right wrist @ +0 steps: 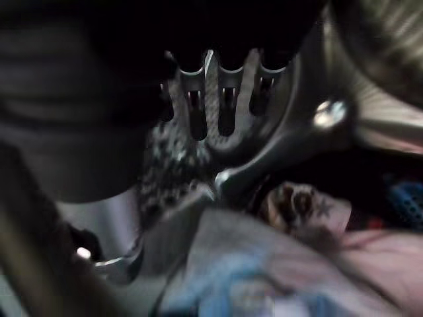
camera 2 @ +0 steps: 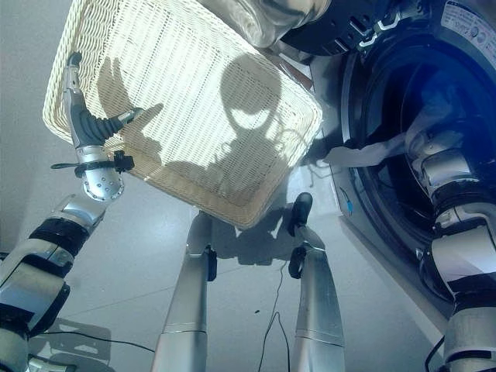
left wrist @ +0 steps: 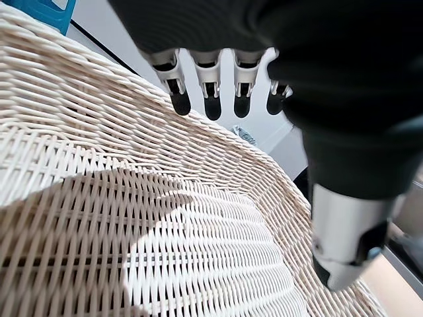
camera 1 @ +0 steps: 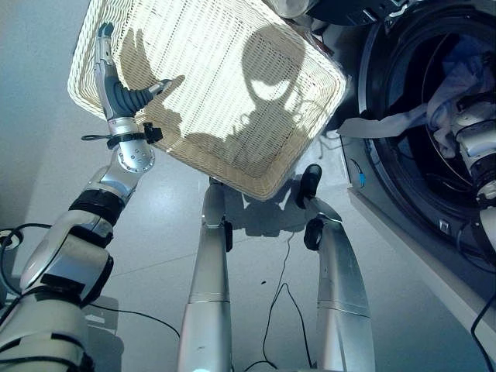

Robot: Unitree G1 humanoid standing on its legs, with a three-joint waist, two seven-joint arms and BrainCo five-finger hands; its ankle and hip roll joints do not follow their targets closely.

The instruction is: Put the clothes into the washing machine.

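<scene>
Wicker basket (camera 1: 232, 93): cream, tightly woven, rectangular with rounded corners and a raised rim, tilted in front of the head camera, its long axis running from upper left down to lower right. Its interior shows bare weave with shadows across it.

Left hand (camera 1: 116, 89): silver fingers with dark tips, extended straight and relaxed against the basket's left rim, thumb spread toward the weave; in the left wrist view the fingertips (left wrist: 211, 105) hang just over the rim, not curled round it.

Washing machine (camera 1: 403, 155): round dark door opening at right, grey front panel below it, upper edge cut off by the frame.

Clothes (camera 1: 457, 85): pale blue and white fabric, crumpled, lying inside the drum; one long whitish strip trails out over the door rim toward the basket. The right wrist view shows pinkish, blue and patterned cloth, blurred.

Right hand (right wrist: 218, 99): reaches into the drum; wrist and forearm visible in the head views. Fingers appear straight before the perforated metal drum wall, holding nothing discernible; thumb visible at left in the right wrist view.
</scene>
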